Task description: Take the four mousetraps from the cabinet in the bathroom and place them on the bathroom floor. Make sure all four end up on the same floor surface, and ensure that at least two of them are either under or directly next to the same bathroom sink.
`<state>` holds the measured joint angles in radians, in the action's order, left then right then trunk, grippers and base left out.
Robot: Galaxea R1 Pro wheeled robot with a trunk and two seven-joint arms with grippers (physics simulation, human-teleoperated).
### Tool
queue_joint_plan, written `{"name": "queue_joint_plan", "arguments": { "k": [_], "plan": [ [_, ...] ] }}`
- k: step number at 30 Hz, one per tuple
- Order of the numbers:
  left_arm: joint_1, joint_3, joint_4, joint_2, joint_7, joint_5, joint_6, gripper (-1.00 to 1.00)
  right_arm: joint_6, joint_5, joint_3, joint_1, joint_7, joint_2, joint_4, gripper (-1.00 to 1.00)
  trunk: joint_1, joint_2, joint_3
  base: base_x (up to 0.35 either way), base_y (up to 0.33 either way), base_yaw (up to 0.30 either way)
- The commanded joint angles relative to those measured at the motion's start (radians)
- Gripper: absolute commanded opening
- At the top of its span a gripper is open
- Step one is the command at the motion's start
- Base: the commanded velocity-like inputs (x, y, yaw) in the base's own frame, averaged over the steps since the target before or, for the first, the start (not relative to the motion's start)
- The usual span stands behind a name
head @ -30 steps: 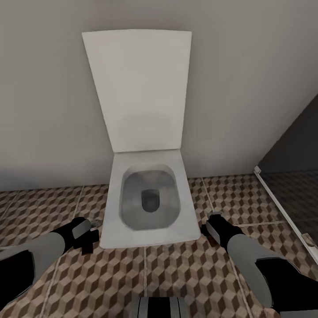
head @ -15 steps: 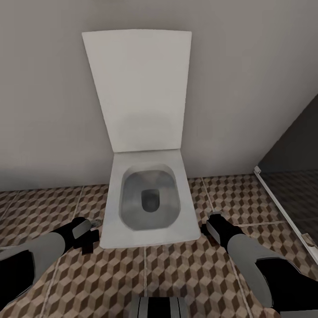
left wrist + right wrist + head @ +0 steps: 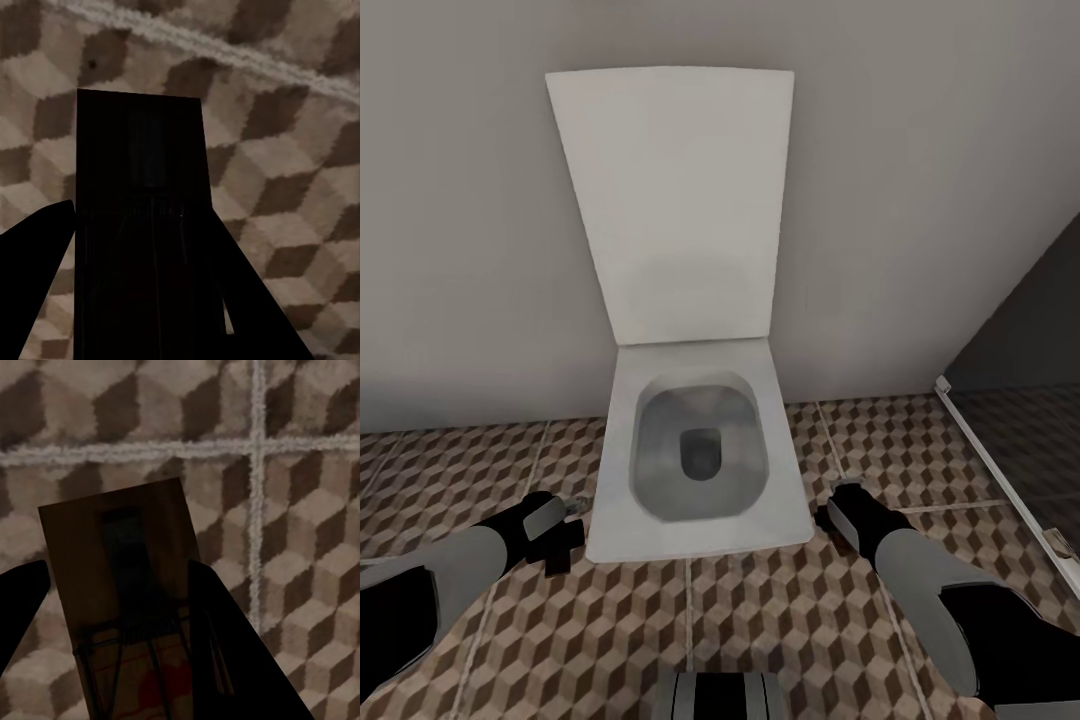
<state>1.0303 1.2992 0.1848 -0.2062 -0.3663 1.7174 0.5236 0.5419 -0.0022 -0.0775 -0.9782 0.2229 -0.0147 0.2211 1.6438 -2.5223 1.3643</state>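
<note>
Nearest you, both arms reach forward and down over the bathroom floor (image 3: 760,620), the patterned cube tiles that carry everything here. Your left gripper (image 3: 565,535) hangs low by the front left corner of the toilet (image 3: 695,470), and its fingers are pinched on a mousetrap (image 3: 142,225), a flat dark slab that juts out ahead of the fingertips above the tiles in the left wrist view. Your right gripper (image 3: 830,520) sits by the toilet's front right corner, likewise closed on a second mousetrap (image 3: 124,585), a brown slab with wire parts, held flat over a crossing of grout lines. Carrying one trap in each gripper looks like a way to halve the trips from the cabinet. Both traps seem held face-up and low, probably so they can be laid on the tiles without dropping. Farther off, the toilet stands open with its lid (image 3: 675,200) raised against the grey wall (image 3: 450,250). At the far right, a dark glass panel (image 3: 1020,400) edges the floor. This spot is beside the toilet, so the traps likely belong elsewhere.
</note>
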Motion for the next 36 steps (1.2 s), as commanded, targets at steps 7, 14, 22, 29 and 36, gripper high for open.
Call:
{"name": "queue_joint_plan", "arguments": {
  "k": [7,14,22,29,36],
  "plan": [
    [0.001,0.005,0.004,-0.001,-0.009,0.008,0.001,-1.00,0.003,-0.001,-0.007,-0.001,0.005,0.002,0.001,-1.00,0.000,0.000,0.001,0.000,0.000,0.000],
    [0.001,0.005,0.004,-0.001,-0.008,0.008,0.000,-1.00,-0.023,0.000,-0.007,-0.001,0.010,0.008,0.001,-1.00,0.000,0.000,0.001,0.000,0.000,0.000],
    [0.001,0.005,0.004,-0.002,-0.007,0.008,0.000,-1.00,-0.028,0.002,-0.008,-0.001,0.001,0.009,0.019,-1.00,0.000,0.000,0.001,0.000,0.000,0.000],
    [0.001,0.005,0.004,-0.002,-0.006,0.008,0.000,-1.00,-0.028,0.002,-0.008,0.000,0.000,0.009,0.030,-1.00,0.000,0.000,0.001,0.000,0.000,0.000],
    [0.001,0.005,0.004,-0.002,-0.006,0.008,0.000,-1.00,-0.028,0.001,-0.008,0.000,-0.001,0.010,0.032,-1.00,0.000,0.000,0.001,0.000,0.000,0.000]
  ]
}}
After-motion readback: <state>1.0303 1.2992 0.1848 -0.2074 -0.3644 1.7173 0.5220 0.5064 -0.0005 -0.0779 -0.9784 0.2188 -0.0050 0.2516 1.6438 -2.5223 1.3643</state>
